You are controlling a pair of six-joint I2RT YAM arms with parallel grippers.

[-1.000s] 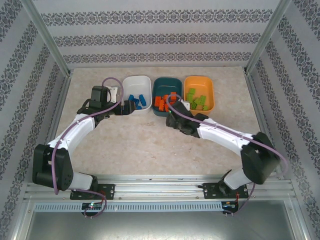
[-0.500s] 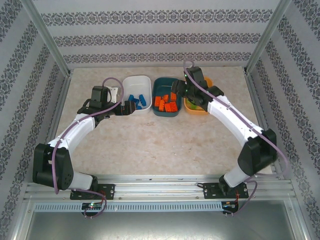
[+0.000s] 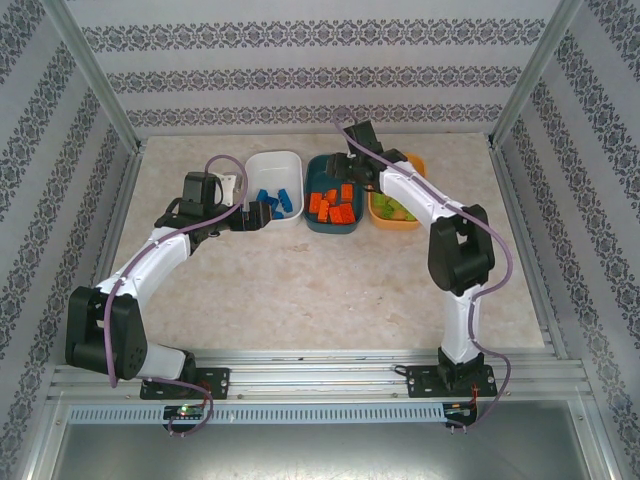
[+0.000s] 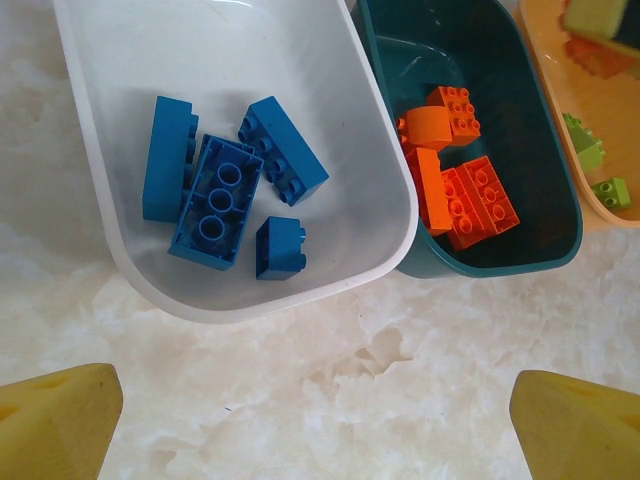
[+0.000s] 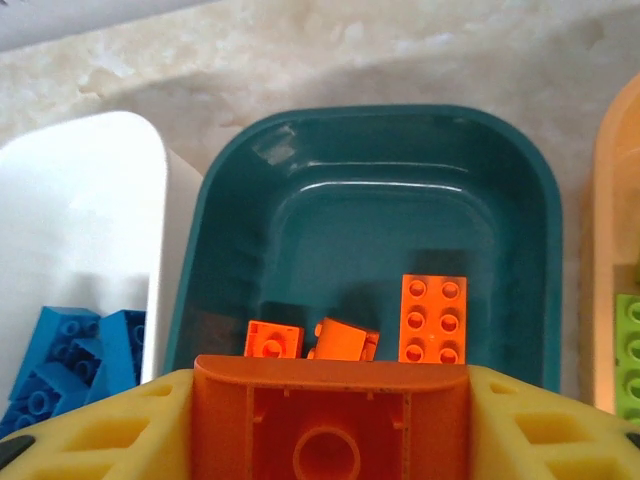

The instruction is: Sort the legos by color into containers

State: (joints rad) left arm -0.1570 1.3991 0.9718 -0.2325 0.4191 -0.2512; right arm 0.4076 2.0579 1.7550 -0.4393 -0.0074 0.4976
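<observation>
Left wrist: blue legos (image 4: 215,200), white tray (image 4: 280,60)

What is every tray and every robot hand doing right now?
white tray, has blue bricks inside.
dark teal tray, has orange bricks inside.
light orange tray, has green bricks inside.
left gripper, open and empty, over the table beside the white tray.
right gripper, shut on the held orange brick, above the dark teal tray.
held orange brick, gripped, not yet dropped.
</observation>
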